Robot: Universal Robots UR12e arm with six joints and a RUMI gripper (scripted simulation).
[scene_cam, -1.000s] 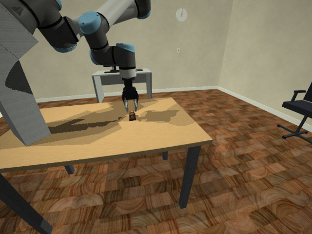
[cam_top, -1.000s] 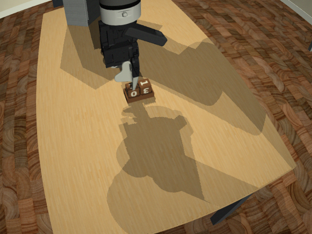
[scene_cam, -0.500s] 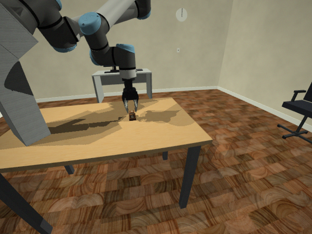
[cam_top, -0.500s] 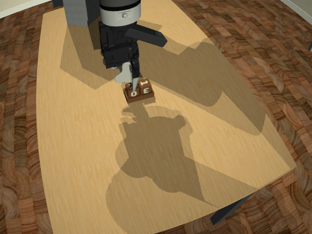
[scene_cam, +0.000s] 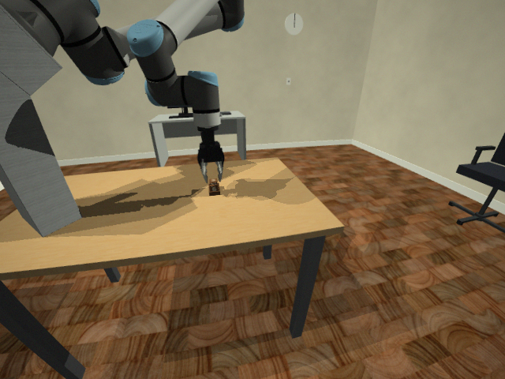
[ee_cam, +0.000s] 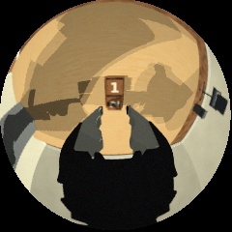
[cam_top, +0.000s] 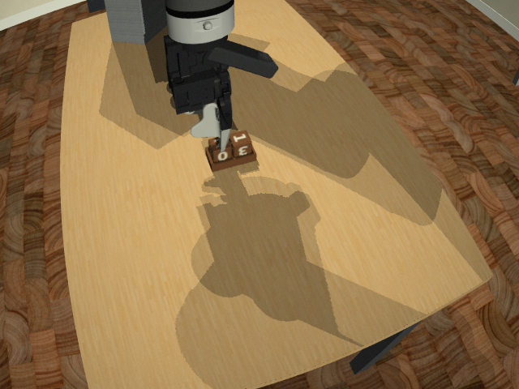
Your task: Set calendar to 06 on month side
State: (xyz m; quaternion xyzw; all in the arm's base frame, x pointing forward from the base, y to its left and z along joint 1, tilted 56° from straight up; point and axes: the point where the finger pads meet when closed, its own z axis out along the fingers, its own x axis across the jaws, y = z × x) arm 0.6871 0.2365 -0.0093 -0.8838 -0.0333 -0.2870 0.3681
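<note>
Office room, swivel chair, grey desk with monitor, wall clock, parquet floor

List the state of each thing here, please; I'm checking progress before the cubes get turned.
Claw: partly open, holding nothing, fingers straddling the left cube.
Left cube: flat in the tray, 0 on its front face.
Right cube: flat in the tray, 3 on front, 1 on top.
Tray: flat on the table.

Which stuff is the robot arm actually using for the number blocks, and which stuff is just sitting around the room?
For the job:
- small brown cube with white 0
- small brown cube with white 3 and 1
- brown wooden tray
- black gripper, fingers part-open, empty

Just around:
- black office chair
- grey desk
- round wall clock
</note>
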